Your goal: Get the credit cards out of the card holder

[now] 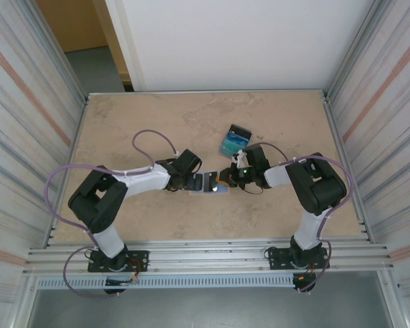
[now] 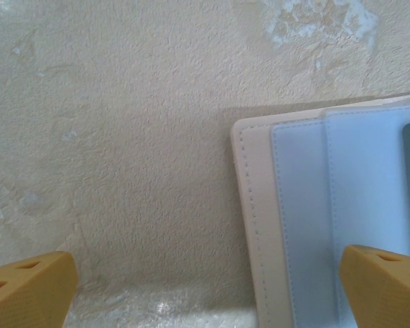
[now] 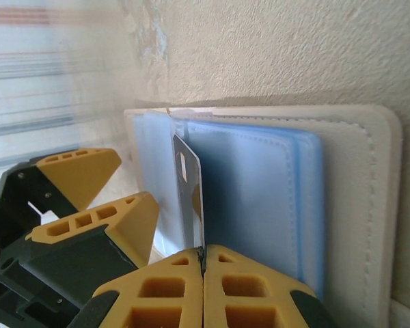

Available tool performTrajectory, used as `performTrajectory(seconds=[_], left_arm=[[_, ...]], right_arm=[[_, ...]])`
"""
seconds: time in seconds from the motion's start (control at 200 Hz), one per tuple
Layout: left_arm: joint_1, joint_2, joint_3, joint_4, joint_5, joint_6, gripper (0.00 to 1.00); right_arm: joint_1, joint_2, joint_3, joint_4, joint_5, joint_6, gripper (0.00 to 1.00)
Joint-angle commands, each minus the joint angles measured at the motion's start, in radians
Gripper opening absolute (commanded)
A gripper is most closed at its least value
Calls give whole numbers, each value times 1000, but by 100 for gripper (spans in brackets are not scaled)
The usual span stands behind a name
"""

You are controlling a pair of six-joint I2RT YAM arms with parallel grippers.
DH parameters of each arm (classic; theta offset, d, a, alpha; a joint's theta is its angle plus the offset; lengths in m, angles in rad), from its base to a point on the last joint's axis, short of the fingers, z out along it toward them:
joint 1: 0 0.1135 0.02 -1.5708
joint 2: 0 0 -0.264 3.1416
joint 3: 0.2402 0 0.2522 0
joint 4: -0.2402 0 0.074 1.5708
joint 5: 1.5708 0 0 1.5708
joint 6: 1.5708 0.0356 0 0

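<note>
The card holder [image 3: 359, 205] lies spread open on the desk [image 1: 157, 116], blue lining up, about mid-desk between the two arms. Its beige stitched cover rests flat on the surface.

The right gripper [image 3: 203, 258] has its fingers clenched on the near edge of one credit card [image 3: 190, 191]. The card stands partly out of a lining pocket, edge-on to the wrist camera. Its long axis appears to run front to back across the holder, crosswise to a pull toward the right arm.

The left gripper [image 2: 205, 283] has its fingers released and spread wide, grasping nothing. One tip hangs over the lining, the other over bare desk. Contact with the holder cannot be confirmed. The left wrist view shows a card face with printed digits, and I cannot tell whether it is the same card.

Handling assessment:
- The card is judged thin, stiff, light and glossy, so it is likely to slip. The pinch belongs on the exposed edge, pads on the flat faces.
- The holder is soft and light, and would probably drag along unless pinned at its cover border.

A dark-edged box [image 1: 234, 140] with blue-green contents sits farther back, apart from the holder.
</note>
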Motion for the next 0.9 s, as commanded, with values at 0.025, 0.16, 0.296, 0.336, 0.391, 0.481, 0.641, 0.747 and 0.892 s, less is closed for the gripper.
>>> performTrajectory(seconds=[0.025, 0.16, 0.296, 0.336, 0.391, 0.481, 0.641, 0.747, 0.892], left_arm=[[-9, -49, 39, -23, -12, 20, 99], [-27, -43, 67, -17, -13, 34, 99], [-43, -9, 88, -8, -11, 43, 99], [-46, 6, 92, -6, -11, 44, 99], [-48, 25, 98, -3, -7, 44, 99], [-49, 55, 103, -3, -5, 42, 99], [-49, 90, 101, -2, 0, 40, 99], [-49, 105, 97, -3, 7, 41, 99], [-49, 113, 97, -10, 7, 44, 99]], right_arm=[[22, -34, 46, -155, 68, -82, 8], [36, -40, 66, -184, 84, -87, 8], [41, -48, 79, -207, 96, -91, 8], [41, -52, 83, -213, 99, -93, 8], [41, -55, 78, -218, 101, -95, 9], [41, -59, 76, -223, 104, -96, 11], [42, -59, 72, -223, 105, -94, 12], [41, -62, 74, -220, 105, -92, 13], [47, -66, 78, -215, 100, -85, 18]])
